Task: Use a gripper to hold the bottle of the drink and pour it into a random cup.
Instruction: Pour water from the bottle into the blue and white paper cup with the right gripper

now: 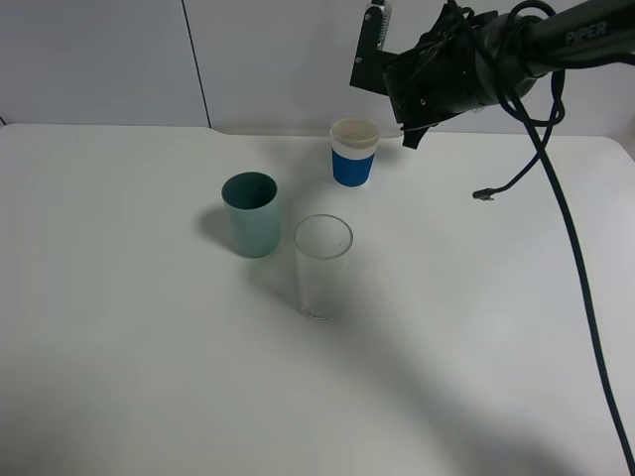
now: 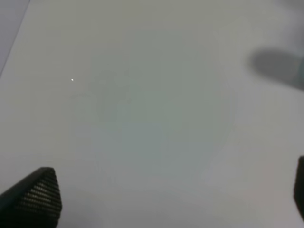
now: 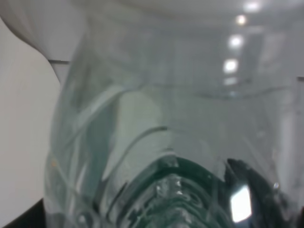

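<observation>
The clear plastic bottle of the drink (image 3: 156,142), with green at its lower part, fills the right wrist view, held tilted in my right gripper (image 1: 392,94). In the exterior view that black gripper hangs high at the back right, just above and to the right of the cup (image 1: 353,154), and hides most of the bottle. The cup is short, with a blue body and a white rim band, and stands upright. My left gripper (image 2: 161,204) is open and empty over bare white table, with both fingertips (image 2: 38,199) showing.
A teal cup (image 1: 250,213) stands left of centre. A tall clear glass (image 1: 322,266) stands in front of the blue cup. A black cable (image 1: 556,218) hangs from the right arm, with a loose plug end (image 1: 484,194) over the table (image 1: 119,347).
</observation>
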